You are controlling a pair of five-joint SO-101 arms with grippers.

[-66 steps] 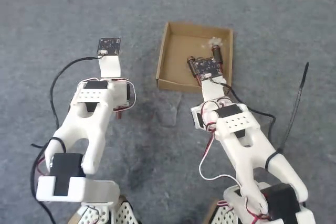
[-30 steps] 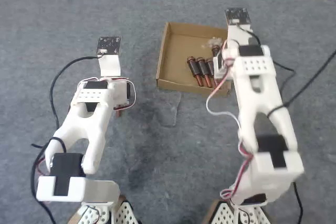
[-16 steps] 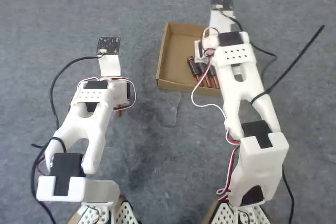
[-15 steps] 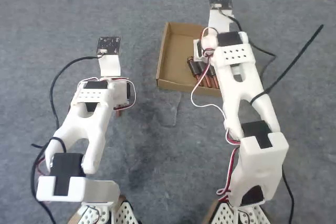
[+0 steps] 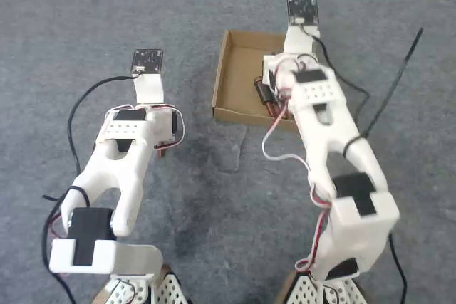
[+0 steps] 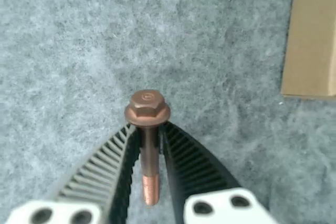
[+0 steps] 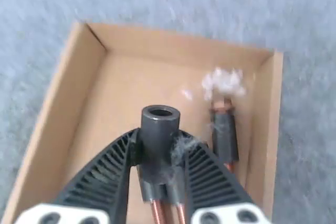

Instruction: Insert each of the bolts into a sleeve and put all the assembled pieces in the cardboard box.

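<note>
My left fingers (image 6: 105, 171) are clamped on a bolt (image 6: 148, 145). They grip its shank just under the hex head, with the threaded tip pointing back toward the wrist. They hang over the grey counter (image 6: 79, 35), beside the box (image 6: 312, 35) and outside it.

My right fingers (image 7: 107, 174) are closed on a dark sleeve (image 7: 157, 132), held over the inside of the box with its bore facing away from the wrist. In the box, close to the wall farthest from my left arm, lies an assembled piece (image 7: 224, 135). Its copper end is just beside a tuft of white fluff (image 7: 223, 82).

Two copper shanks (image 7: 157, 211) show under the sleeve, between the fingers. I cannot tell whether they rest on the box floor.

In the high view my right arm reaches over the box's near wall, and dark pieces (image 5: 262, 93) show beside it inside the box.
</note>
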